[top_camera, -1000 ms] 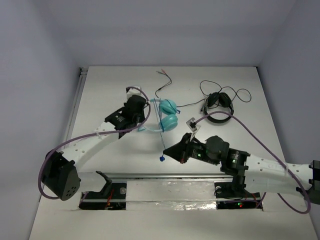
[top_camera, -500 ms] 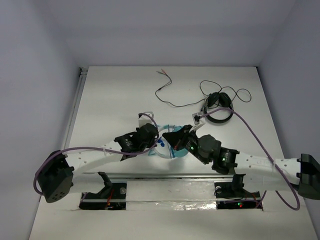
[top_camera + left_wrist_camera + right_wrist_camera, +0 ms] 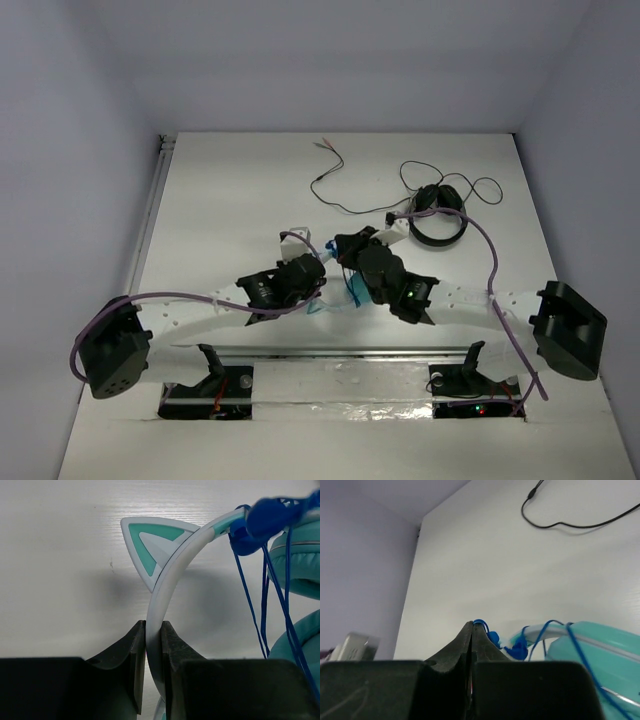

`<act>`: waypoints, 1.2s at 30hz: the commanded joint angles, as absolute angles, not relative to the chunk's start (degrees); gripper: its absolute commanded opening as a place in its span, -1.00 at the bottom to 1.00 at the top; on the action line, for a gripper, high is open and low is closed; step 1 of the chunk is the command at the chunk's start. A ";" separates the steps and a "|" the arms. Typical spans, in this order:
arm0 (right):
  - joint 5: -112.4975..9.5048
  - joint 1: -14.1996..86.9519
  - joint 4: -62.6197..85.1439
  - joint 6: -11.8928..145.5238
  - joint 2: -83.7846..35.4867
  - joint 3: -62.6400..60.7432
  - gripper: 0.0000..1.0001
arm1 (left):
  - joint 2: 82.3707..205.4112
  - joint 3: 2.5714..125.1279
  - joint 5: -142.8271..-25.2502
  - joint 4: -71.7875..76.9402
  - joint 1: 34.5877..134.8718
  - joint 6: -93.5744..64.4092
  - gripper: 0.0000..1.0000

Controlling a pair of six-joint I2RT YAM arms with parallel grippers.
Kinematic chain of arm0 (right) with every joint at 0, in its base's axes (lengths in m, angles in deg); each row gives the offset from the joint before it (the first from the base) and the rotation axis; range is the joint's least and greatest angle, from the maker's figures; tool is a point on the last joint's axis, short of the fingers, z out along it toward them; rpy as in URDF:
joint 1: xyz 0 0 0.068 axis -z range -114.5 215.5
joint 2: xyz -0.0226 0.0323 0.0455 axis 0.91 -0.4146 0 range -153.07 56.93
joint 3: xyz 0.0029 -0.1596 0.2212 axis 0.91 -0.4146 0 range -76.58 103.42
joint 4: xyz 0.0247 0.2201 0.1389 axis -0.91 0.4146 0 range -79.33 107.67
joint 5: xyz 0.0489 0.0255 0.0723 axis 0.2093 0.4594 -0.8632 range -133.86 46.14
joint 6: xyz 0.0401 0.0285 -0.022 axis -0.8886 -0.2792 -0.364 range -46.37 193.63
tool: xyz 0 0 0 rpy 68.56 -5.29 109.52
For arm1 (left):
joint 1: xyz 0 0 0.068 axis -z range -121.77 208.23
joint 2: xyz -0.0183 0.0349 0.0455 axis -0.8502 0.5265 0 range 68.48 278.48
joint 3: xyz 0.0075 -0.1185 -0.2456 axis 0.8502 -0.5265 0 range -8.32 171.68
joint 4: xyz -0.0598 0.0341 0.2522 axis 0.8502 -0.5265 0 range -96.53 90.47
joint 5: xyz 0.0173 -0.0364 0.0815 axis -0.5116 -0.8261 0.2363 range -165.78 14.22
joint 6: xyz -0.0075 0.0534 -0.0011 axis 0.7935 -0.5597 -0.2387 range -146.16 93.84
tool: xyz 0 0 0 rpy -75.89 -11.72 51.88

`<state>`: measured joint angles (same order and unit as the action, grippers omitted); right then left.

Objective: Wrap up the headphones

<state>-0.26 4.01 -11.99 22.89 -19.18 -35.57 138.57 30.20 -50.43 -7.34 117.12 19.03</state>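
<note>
The teal headphones (image 3: 300, 565) have a pale headband (image 3: 170, 570) with a cat-ear point (image 3: 145, 545). My left gripper (image 3: 153, 640) is shut on the headband. The thin blue cable (image 3: 270, 595) runs in several strands across the ear cups, with its blue plug (image 3: 265, 517) at the band. My right gripper (image 3: 472, 627) is shut on the blue cable (image 3: 482, 625) just beside the headphones (image 3: 600, 645). In the top view both grippers meet at mid-table, left (image 3: 318, 268) and right (image 3: 342, 250), and mostly hide the headphones (image 3: 352, 290).
Black headphones (image 3: 438, 215) with a black cable (image 3: 340, 190) lie at the back right of the white table (image 3: 220, 200). Its cable also shows in the right wrist view (image 3: 570, 525). A rail runs along the table's left edge (image 3: 150, 215).
My left arm pulled the teal headphones toward the table's near middle. My right gripper swung from the cable's loose end up beside the headband; the cable now lies looped over the cups.
</note>
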 commanded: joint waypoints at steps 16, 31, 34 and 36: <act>-6.86 11.80 -30.21 10.26 -17.08 -38.44 -1.00 | 144.16 35.98 -54.86 -5.51 118.44 17.70 -1.00; 3.60 13.99 -16.41 5.34 -25.15 -29.39 -0.85 | 144.68 37.30 -55.74 -6.21 120.98 18.84 -1.00; 4.40 14.00 -15.18 5.51 -26.56 -27.99 -0.83 | 144.51 37.38 -55.83 -6.47 120.98 18.93 -1.00; 4.05 14.00 -13.16 5.60 -27.70 -27.37 -0.75 | 144.07 37.73 -54.95 -7.08 120.98 18.93 -1.00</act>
<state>-0.96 12.49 -11.11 6.96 -26.92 -31.72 144.93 34.90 -51.40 -6.84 118.61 20.27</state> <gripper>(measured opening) 0.117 0.116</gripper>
